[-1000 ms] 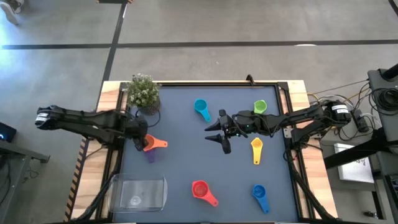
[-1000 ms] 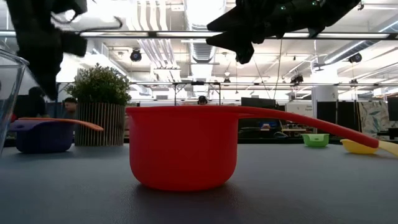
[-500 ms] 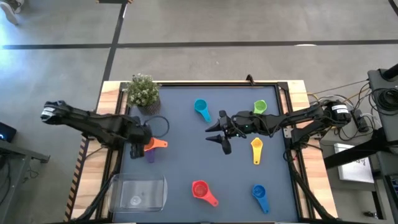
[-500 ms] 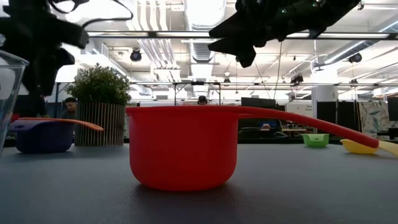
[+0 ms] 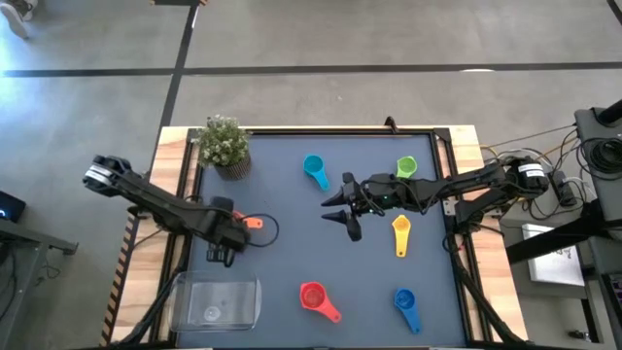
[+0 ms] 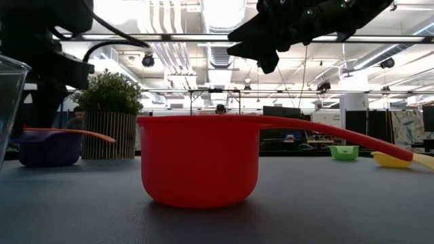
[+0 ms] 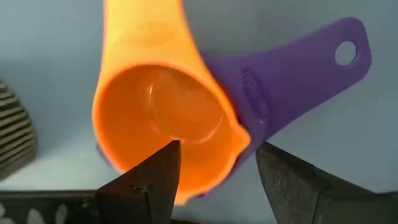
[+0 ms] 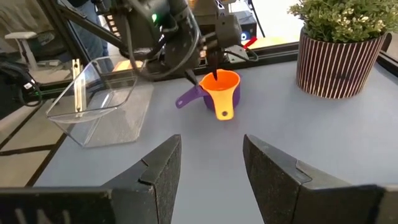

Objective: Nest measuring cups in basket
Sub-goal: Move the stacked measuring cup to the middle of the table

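Observation:
The orange cup [image 7: 161, 118] sits nested in the purple cup [image 7: 292, 74] on the table's left half, both resting on the mat. My left gripper [image 5: 222, 245] is open right over them, hiding all but the orange handle [image 5: 251, 223] from above. The clear basket [image 5: 216, 301] stands at the near left corner. Loose on the mat are the red cup [image 5: 313, 297], blue cup [image 5: 405, 303], yellow cup [image 5: 401, 233], green cup [image 5: 405, 168] and light blue cup [image 5: 314, 170]. My right gripper [image 5: 336, 212] hovers open above the table's middle. My left gripper comes from above, pointing down. One finger [image 7: 152, 177] stands inside the orange cup's bowl and the other finger [image 7: 286, 180] outside the nested walls, beside the purple handle's root [image 7: 252, 102]. Whether either finger touches the wall I cannot tell. Both cups rest on the table.
A potted plant [image 5: 224, 144] stands at the far left corner, just beyond the nested cups. The red cup [image 6: 200, 159] is closest to the low camera. A raised frame edges the mat. Bare mat lies between the basket and the red cup.
My left gripper has moved toward the table's near edge and come down over the nested orange and purple cups, its arm swinging round from the left. The cups have stayed where they were. My right arm has kept still.

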Controlling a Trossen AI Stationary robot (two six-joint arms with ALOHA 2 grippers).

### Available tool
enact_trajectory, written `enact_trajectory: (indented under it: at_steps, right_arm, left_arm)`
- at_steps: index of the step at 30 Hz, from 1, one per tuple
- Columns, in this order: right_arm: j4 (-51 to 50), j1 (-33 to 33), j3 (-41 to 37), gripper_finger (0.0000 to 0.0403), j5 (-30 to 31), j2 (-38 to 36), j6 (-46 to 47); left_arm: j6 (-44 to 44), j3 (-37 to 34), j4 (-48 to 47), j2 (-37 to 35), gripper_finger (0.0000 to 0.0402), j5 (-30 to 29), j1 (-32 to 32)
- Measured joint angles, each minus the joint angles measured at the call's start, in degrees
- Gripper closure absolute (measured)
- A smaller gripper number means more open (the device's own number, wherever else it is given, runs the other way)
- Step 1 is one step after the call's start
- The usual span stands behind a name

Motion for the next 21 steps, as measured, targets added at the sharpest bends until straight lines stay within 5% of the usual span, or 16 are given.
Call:
enact_trajectory:
  at_steps: [6,14,21]
  right_arm:
    - [0.1,0.0,0.1,0.0241,0.0,0.0,-0.1]
    - [-2.9,0.0,0.1,0.0241,0.0,-1.2,-2.1]
    - [-6.8,0.0,-0.1,0.0241,0.5,-8.5,-3.3]
  left_arm:
    - [3.4,0.0,2.0,4.2,0.0238,0.6,0.0]
    - [2.7,1.2,6.4,3.7,0.0386,-1.6,0.1]
    - [4.1,8.8,7.3,2.6,0.0392,-10.3,1.0]
